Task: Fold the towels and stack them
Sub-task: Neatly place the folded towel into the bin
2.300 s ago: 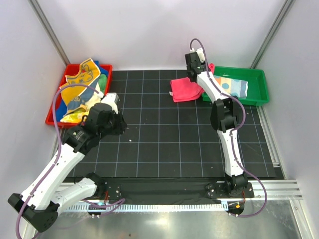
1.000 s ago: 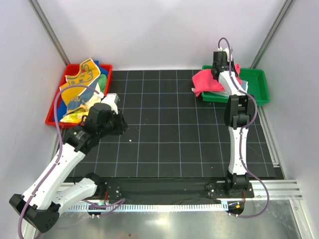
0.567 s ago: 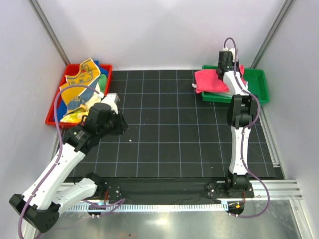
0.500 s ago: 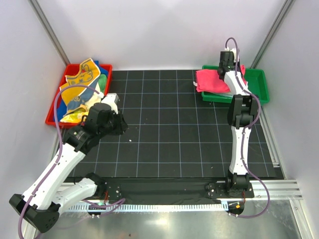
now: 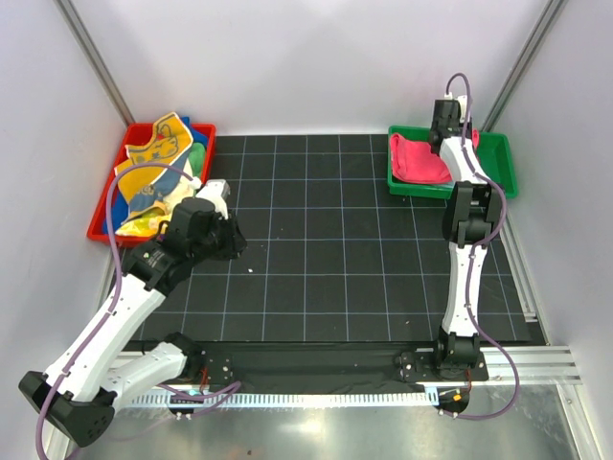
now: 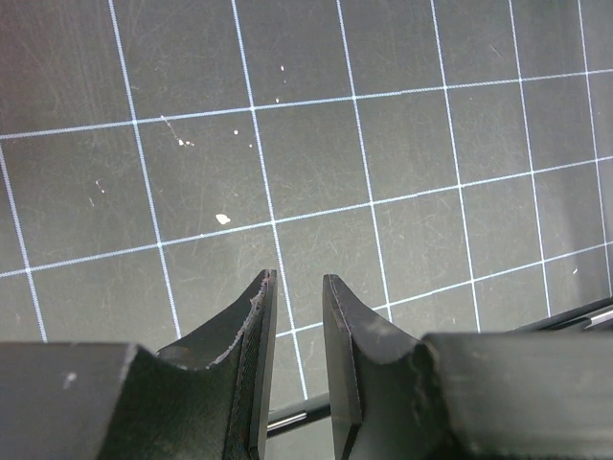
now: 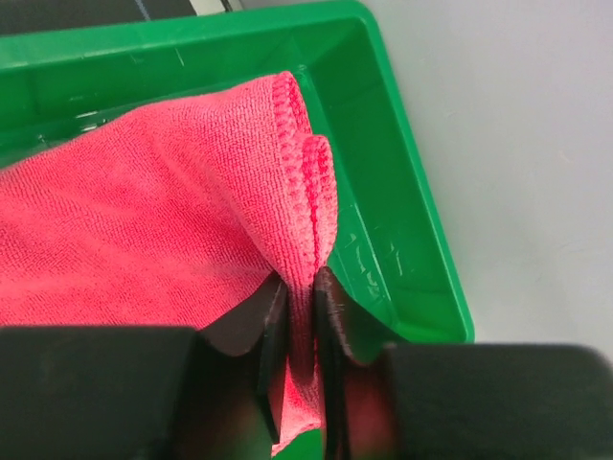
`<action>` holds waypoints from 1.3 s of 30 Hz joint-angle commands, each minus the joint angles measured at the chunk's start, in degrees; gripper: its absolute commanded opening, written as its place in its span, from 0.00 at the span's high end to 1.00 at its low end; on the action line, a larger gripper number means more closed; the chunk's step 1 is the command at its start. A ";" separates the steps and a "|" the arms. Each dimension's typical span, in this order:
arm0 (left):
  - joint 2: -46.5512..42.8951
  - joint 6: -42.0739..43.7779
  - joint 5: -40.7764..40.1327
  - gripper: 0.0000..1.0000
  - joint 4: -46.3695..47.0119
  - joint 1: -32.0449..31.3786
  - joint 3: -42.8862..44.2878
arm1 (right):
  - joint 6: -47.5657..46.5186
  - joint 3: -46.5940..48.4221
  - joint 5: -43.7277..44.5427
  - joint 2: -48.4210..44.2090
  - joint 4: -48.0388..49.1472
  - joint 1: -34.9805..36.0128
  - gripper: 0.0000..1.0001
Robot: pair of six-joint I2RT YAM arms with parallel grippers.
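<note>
Your right fingers (image 7: 332, 321) pinch the folded edge of the pink-red towel (image 7: 144, 211) inside the green tray (image 7: 402, 220), likely to settle it there, while your left fingers (image 6: 251, 345), well apart from that tray, hang parted and empty above the worktop (image 6: 383, 144).

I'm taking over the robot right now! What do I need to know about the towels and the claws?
The left gripper is open, holding nothing, above the black mat.
The right gripper is shut on the pink towel at its edge, over the green tray.
The pink towel lies folded in the green tray.
A patterned towel lies folded under it; the other towels sit crumpled in the red tray.
Done: pink towel folded and placed.
Left: let go of it, then fold and stack the rest.
</note>
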 commanded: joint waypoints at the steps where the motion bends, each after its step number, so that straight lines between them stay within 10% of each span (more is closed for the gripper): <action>1: 0.07 1.15 1.05 0.70 1.77 0.40 -0.20 | 1.86 2.14 -0.32 1.02 -0.82 -0.18 0.77; 14: 0.34 1.15 1.22 0.70 1.77 0.40 -0.38 | 7.49 7.41 0.47 1.38 -6.88 -2.38 0.42; 39: 0.95 0.71 2.98 0.70 2.48 2.42 -0.11 | 30.87 -13.15 -19.31 -7.85 -5.57 -3.79 0.58</action>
